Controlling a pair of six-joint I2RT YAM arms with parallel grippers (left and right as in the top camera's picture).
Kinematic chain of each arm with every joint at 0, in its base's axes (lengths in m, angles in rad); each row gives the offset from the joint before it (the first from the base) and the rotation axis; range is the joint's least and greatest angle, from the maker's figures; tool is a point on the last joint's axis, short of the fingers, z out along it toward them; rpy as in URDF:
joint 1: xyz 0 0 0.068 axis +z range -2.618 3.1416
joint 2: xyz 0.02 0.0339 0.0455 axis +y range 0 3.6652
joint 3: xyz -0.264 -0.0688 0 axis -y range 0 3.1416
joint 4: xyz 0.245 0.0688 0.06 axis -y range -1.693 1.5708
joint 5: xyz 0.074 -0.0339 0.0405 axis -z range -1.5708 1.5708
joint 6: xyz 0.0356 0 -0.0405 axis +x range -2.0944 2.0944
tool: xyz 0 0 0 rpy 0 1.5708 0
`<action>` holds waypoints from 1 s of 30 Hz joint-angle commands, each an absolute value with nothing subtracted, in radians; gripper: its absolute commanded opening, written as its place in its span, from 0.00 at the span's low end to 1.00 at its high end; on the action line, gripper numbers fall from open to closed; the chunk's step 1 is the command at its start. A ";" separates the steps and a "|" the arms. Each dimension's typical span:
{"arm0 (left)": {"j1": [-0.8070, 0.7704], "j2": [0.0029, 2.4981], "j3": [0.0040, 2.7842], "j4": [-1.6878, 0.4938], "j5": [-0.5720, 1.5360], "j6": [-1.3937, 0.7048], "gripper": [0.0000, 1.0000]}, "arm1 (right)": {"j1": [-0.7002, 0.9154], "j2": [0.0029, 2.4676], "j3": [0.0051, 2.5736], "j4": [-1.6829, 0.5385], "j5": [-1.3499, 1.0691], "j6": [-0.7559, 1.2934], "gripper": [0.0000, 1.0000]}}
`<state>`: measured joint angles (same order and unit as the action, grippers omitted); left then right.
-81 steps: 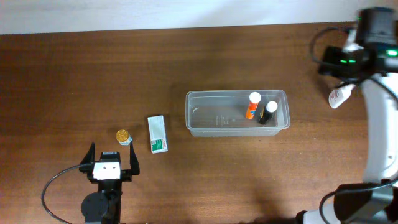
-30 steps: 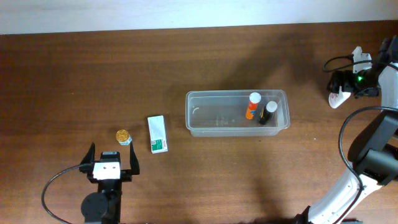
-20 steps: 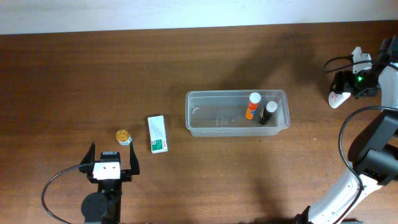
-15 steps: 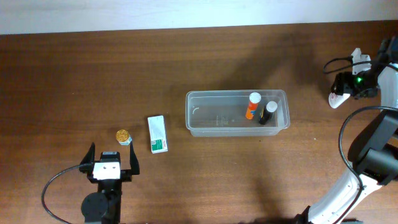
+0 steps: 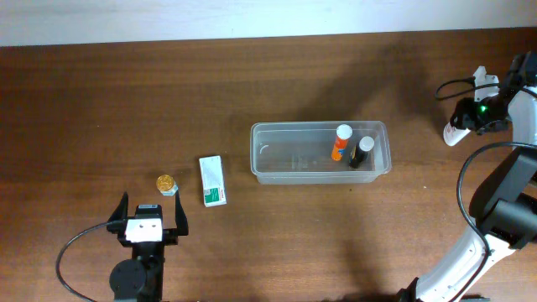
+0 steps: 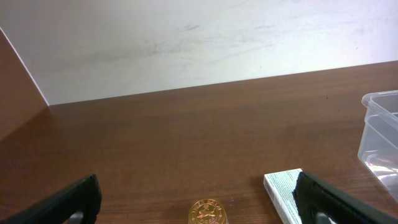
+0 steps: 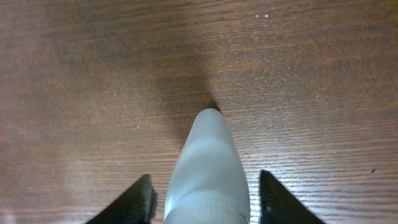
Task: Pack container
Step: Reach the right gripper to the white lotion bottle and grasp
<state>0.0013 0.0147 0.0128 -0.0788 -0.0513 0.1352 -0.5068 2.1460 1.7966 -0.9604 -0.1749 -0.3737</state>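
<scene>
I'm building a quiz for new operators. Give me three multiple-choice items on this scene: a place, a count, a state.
1. The box lies: A left of the container; B inside it; C right of it.
2. Bottles in the container: A one; B two; C four.
3. The left end effector is: A open; B shut on the box; C shut on a bottle.
1 A: it lies on the table, apart. 2 B: one orange, one black. 3 A: fingers spread, nothing between.
</scene>
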 commanded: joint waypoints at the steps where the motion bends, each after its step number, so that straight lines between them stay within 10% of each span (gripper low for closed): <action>1: 0.006 0.007 0.009 -0.080 -0.040 0.148 0.99 | -0.502 2.155 1.788 -0.957 -0.176 -0.358 0.41; 30: 0.006 0.007 0.009 -0.080 -0.040 0.148 0.99 | -0.490 2.137 2.174 -1.316 -0.331 -0.298 0.26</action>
